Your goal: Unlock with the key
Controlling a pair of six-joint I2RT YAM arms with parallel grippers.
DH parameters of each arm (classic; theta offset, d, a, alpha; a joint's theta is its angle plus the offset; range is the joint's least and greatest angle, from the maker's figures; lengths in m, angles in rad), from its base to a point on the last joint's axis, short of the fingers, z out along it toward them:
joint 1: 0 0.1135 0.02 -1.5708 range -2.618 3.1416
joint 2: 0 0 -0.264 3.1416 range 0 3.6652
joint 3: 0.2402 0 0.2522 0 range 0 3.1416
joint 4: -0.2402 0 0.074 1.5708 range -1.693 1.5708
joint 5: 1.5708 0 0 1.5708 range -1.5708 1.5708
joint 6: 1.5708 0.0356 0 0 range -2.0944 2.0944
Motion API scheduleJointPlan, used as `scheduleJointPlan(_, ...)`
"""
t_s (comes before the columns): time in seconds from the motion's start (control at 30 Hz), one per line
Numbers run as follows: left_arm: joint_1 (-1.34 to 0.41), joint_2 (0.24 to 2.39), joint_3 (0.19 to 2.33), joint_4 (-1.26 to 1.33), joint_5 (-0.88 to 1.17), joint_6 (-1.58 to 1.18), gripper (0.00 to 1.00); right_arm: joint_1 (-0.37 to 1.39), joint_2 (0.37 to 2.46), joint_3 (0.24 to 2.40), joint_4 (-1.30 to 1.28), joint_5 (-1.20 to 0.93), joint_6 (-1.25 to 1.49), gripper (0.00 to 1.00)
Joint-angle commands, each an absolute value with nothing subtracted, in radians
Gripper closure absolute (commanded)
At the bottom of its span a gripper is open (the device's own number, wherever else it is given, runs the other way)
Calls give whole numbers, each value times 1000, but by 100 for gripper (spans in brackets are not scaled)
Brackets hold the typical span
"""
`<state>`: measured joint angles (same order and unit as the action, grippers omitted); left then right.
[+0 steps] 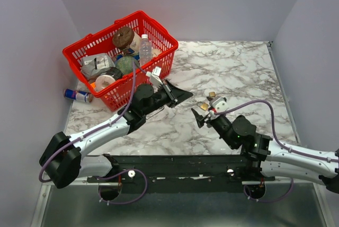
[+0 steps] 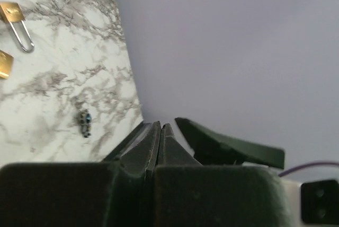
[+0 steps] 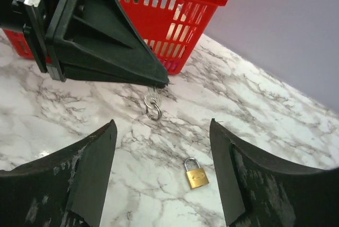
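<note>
Jaws spread on right gripper point(image 3: 161, 123), hovering mid-desk; padlock point(image 3: 196, 173) lies on desk point(image 1: 238, 68) just ahead. Left gripper point(image 3: 160, 81) jaws pressed together, pinching key point(image 3: 152, 101) above desk centre, ring dangling. Basket point(image 1: 159, 44) at far left corner.

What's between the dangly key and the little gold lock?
Only bare marble table. The right wrist view shows the key hanging from the shut left gripper, with the gold padlock lying apart from it.
</note>
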<state>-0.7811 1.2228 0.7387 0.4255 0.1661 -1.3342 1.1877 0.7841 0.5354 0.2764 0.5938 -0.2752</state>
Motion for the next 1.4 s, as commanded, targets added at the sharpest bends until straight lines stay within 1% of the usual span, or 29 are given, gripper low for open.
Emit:
scheduleJointPlan(0.0, -732, 1197, 788, 423, 399, -946, 100, 1192, 654, 499, 163, 597, 47, 13)
scheduleJointPlan(0.03, -704, 1197, 805, 414, 452, -819, 100, 1190, 632, 505, 116, 580, 90, 5)
scheduleJointPlan(0.07, -687, 1193, 817, 364, 521, -749, 100, 1187, 606, 514, 89, 559, 130, 2)
scheduleJointPlan(0.1, -672, 1189, 833, 315, 605, -680, 100, 1181, 566, 525, 63, 507, 205, 0)
scheduleJointPlan(0.17, -634, 1157, 848, 234, 696, -477, 100, 1170, 534, 566, 14, 447, 265, 0)
scheduleJointPlan(0.2, -624, 1140, 842, 220, 727, -422, 100, 1161, 526, 578, 8, 393, 306, 0)
scheduleJointPlan(0.27, -614, 1096, 802, 257, 778, -376, 100, 1152, 509, 604, 8, 347, 334, 0)
scheduleJointPlan(0.37, -598, 1086, 753, 401, 909, -446, 100, 1091, 543, 639, 8, 188, 356, 0)
scheduleJointPlan(0.4, -591, 1091, 756, 425, 940, -490, 100, 1018, 560, 646, 8, 40, 379, 0)
scheduleJointPlan(0.5, -591, 1104, 756, 474, 997, -541, 100, 899, 635, 649, 41, -174, 429, 6)
scheduleJointPlan(0.6, -591, 1101, 749, 508, 1020, -566, 100, 881, 682, 635, 119, -257, 434, 8)
scheduleJointPlan(0.7, -589, 1083, 742, 514, 1014, -574, 100, 864, 731, 638, 153, -339, 445, 14)
scheduleJointPlan(0.73, -589, 1078, 742, 512, 1014, -575, 100, 862, 739, 635, 178, -357, 445, 20)
scheduleJointPlan(0.8, -589, 1074, 742, 514, 1016, -577, 100, 861, 750, 632, 196, -399, 440, 23)
scheduleJointPlan(0.93, -591, 1065, 738, 514, 1006, -578, 100, 859, 772, 627, 221, -403, 434, 29)
scheduleJointPlan(1.1, -591, 1060, 732, 537, 1009, -600, 100, 859, 799, 621, 235, -390, 425, 32)
scheduleJointPlan(1.13, -591, 1060, 730, 543, 1011, -603, 100, 861, 801, 617, 253, -391, 422, 36)
scheduleJointPlan(1.37, -591, 1060, 729, 551, 1017, -604, 100, 859, 828, 603, 305, -397, 425, 46)
